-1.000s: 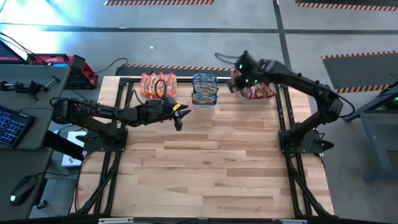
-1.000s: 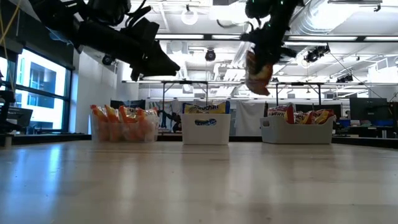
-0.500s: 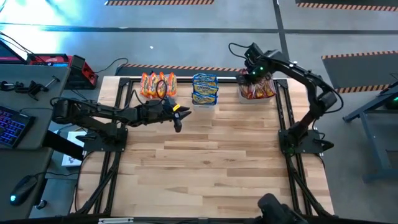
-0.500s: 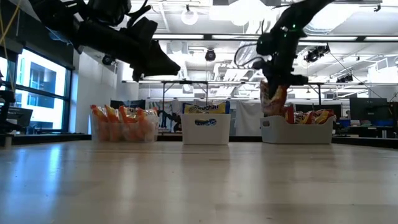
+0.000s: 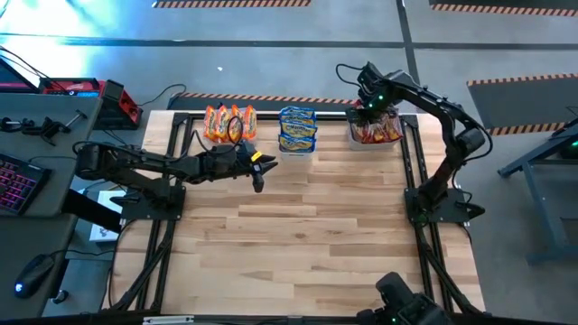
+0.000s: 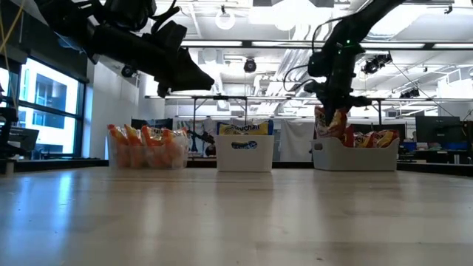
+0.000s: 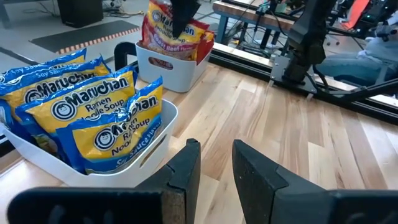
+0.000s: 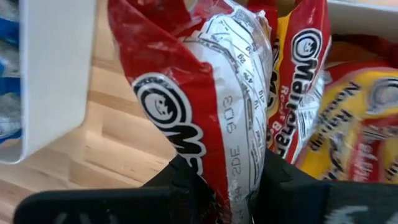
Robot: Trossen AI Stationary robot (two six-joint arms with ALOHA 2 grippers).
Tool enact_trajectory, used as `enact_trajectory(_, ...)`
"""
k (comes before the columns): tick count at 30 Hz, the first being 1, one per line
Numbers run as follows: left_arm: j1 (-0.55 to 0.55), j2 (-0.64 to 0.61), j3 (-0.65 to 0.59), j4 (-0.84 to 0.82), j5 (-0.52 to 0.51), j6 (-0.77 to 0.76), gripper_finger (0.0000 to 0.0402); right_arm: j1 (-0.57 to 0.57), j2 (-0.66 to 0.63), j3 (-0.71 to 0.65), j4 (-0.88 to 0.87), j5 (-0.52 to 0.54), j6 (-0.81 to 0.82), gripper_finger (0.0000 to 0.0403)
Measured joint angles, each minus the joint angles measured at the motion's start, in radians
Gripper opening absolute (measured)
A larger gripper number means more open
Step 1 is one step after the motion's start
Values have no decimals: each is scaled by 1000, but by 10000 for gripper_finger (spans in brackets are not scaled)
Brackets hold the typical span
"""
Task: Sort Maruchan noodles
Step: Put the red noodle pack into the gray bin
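The right gripper (image 5: 368, 102) is at the far right of the table, its fingers clamped on a red-and-white noodle packet (image 8: 205, 118) that it holds upright in the left end of the right bin (image 6: 355, 156), touching the other red packets (image 5: 379, 133) standing there. The left gripper (image 7: 214, 163) hovers above the table just in front of the middle bin (image 7: 140, 152), its fingers slightly apart with nothing between them. The blue packets (image 5: 297, 129) stand in that middle bin and the orange packets (image 5: 229, 122) fill the left bin (image 6: 148, 154), all three bins lined along the far edge.
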Motion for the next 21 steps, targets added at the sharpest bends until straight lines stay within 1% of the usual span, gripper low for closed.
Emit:
enact_trajectory(8,0,0,0,-1,0,0,79,0,75,0,-2,-1,-26,67)
enact_trajectory(14,0,0,0,-6,0,0,80,0,106,2,6,5,-50,67)
enact_trajectory(17,0,0,0,-7,0,0,80,0,117,1,17,24,-66,67)
enact_trajectory(19,0,0,0,-7,0,0,80,1,117,1,29,62,-75,67)
enact_trajectory(21,0,0,0,-7,0,0,79,2,117,0,32,79,-93,69)
